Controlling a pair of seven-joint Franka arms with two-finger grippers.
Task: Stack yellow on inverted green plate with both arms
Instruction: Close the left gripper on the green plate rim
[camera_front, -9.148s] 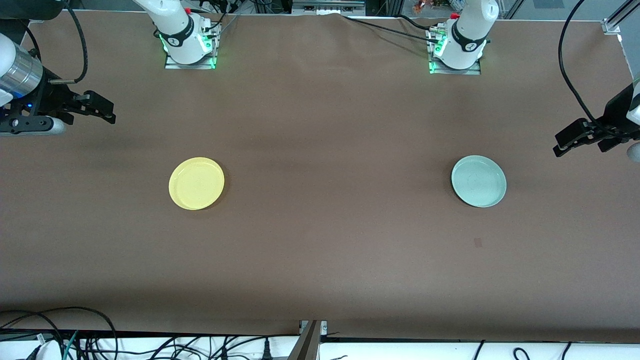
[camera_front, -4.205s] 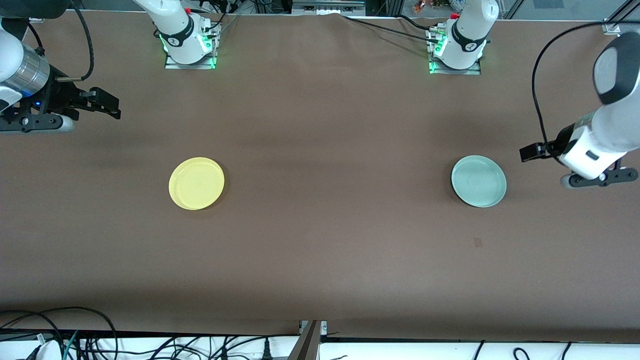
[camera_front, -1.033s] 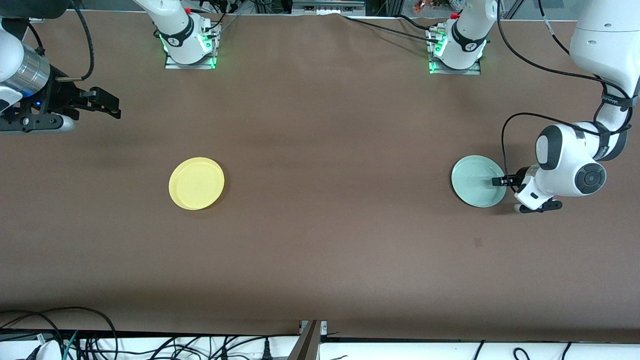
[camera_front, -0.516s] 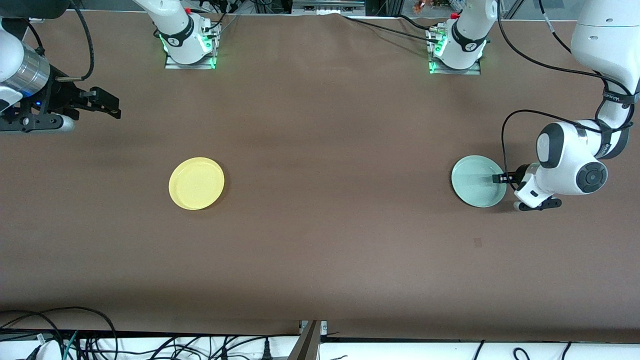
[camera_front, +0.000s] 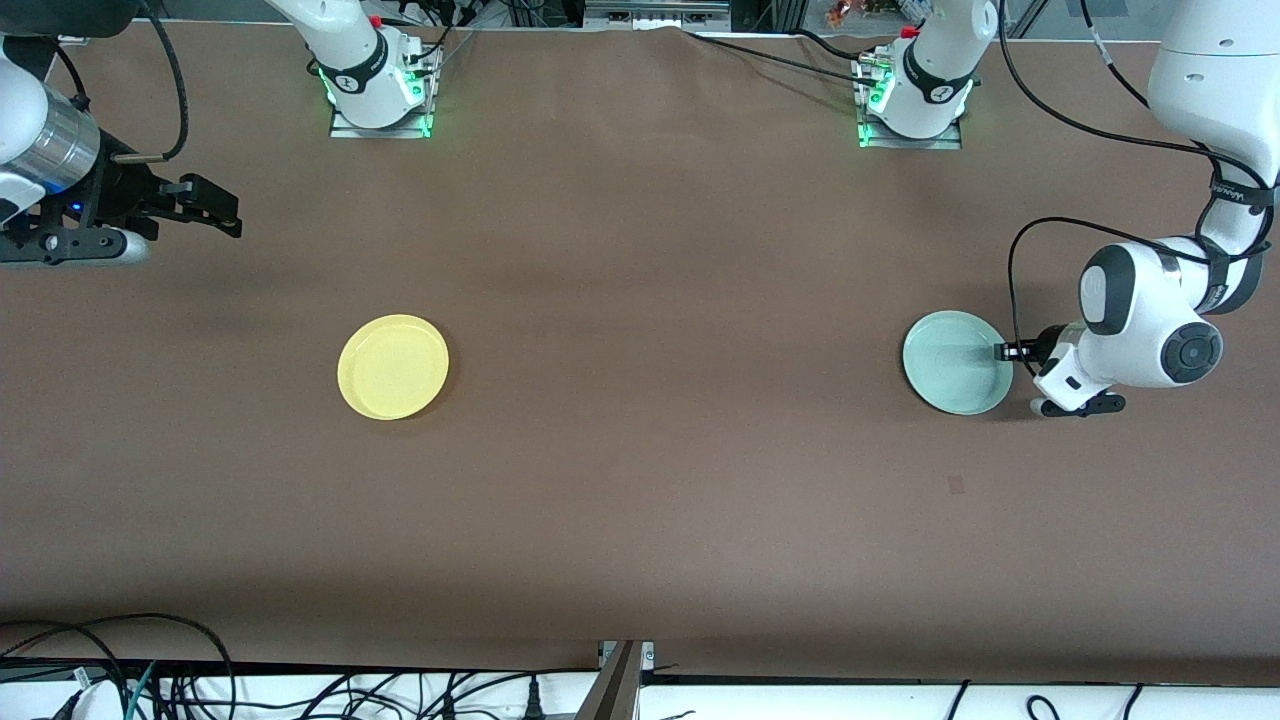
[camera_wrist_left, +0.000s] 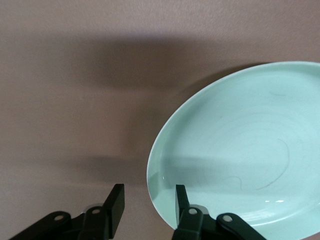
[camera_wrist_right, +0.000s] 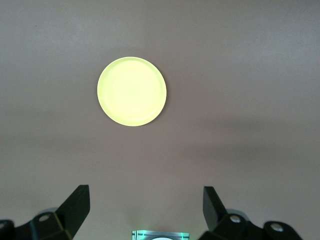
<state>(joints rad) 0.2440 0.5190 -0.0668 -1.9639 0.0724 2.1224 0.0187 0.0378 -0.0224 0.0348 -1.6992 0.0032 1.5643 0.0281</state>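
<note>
On the brown table (camera_front: 640, 450) two plates were counted, one yellow (camera_front: 393, 367) and one green plate (camera_front: 957, 361), both lying rim-up and well apart, the yellow toward the right arm's end and the green toward the left arm's end, at about the same nearness to the front camera. Two arms were seen, each with one gripper.

The left gripper (camera_front: 1003, 351) was brought low at the edge of the green plate that faces the left arm's end of the table. Its fingers (camera_wrist_left: 182, 202) were set narrowly apart and astride the plate's rim, one over the inside of the plate and the other outside it over the table; whether the rim was actually pressed could not be told. The right gripper (camera_front: 210, 211) was held up over the table at the right arm's end, apart from the yellow plate, with its arm waiting.

From the front view both plates and both arm bases were shown together. From the left wrist view only the green plate (camera_wrist_left: 240, 150) was shown, with faint ring marks and thin scratches on its inner surface that the front view did not reveal. From the right wrist view only the yellow plate (camera_wrist_right: 132, 91) was shown, with the right gripper's fingers (camera_wrist_right: 77, 202) spread wide, which the front view did not make plain.
</note>
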